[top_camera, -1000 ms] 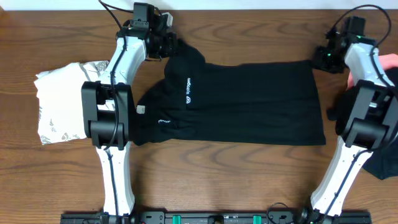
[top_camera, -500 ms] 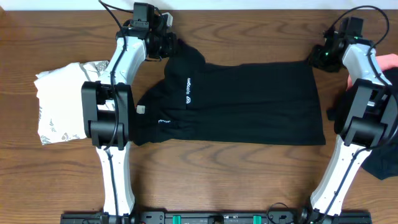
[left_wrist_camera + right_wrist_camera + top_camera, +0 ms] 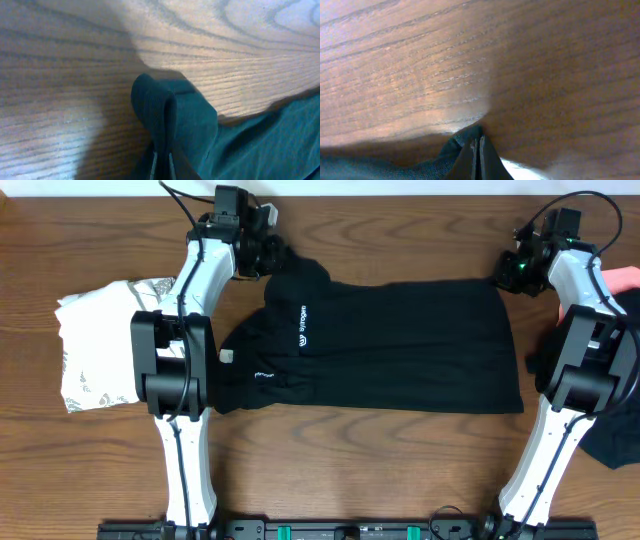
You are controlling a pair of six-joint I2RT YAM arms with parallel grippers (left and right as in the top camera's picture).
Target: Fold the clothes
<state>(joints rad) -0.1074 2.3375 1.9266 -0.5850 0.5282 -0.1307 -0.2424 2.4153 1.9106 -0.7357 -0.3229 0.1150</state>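
A black short-sleeved shirt (image 3: 400, 345) with a small white logo (image 3: 302, 325) lies spread across the middle of the table. My left gripper (image 3: 272, 252) is at its far left corner. In the left wrist view the left gripper (image 3: 161, 162) is shut on a raised fold of the shirt (image 3: 190, 115). My right gripper (image 3: 503, 276) sits at the shirt's far right corner. Seen from the right wrist, that gripper (image 3: 476, 150) has its jaws closed, with the tip of the shirt (image 3: 455, 147) pinched at them, low over the wood.
A folded white, grey-printed garment (image 3: 95, 345) lies left of the left arm. A pink piece (image 3: 625, 280) shows at the right edge, and another dark garment (image 3: 612, 445) lies below it behind the right arm. The arm bases stand at the near edge.
The right gripper has slid a little left onto the shirt's far right corner and closed on it. The left gripper has kept its hold and place.
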